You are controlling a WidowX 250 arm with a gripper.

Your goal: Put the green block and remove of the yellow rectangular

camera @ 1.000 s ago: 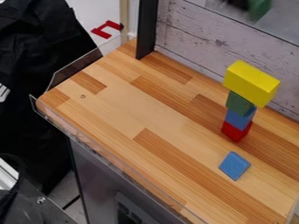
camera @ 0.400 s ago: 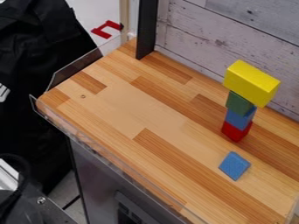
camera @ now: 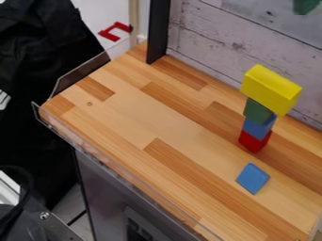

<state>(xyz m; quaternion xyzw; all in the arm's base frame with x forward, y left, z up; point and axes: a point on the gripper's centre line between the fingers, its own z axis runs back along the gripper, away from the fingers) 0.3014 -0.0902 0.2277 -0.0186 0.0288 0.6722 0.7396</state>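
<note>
Green, for the block (camera: 258, 110) sitting third up in a stack, directly under the long yellow block (camera: 271, 89) and touching it. Yellow on top, laid across and overhanging the narrower pieces. Cannot tell the end effector's opening, nor anything in its hold. Cannot tell the stack's side or direction from the end effector either. Beneath the green, touching, the stacked blue block (camera: 258, 127), then at the very bottom the red block (camera: 254, 141), standing on the wooden worktop (camera: 157, 122). Just nearer the camera, apart from the stack, a loose blue block (camera: 253, 179), lying flat. High at the upper right, cut off by the edge, a dark green piece (camera: 306, 5), too little of it in sight for a sure shape. Behind the stack, a whitish plank panel (camera: 220, 52), with a black post (camera: 158, 33) near the worktop's far corner. Past that corner, a small red shape (camera: 113, 32) on something pale. Off to the left, black cloth (camera: 37, 70); below the front edge, a grey cabinet (camera: 104, 188).
</note>
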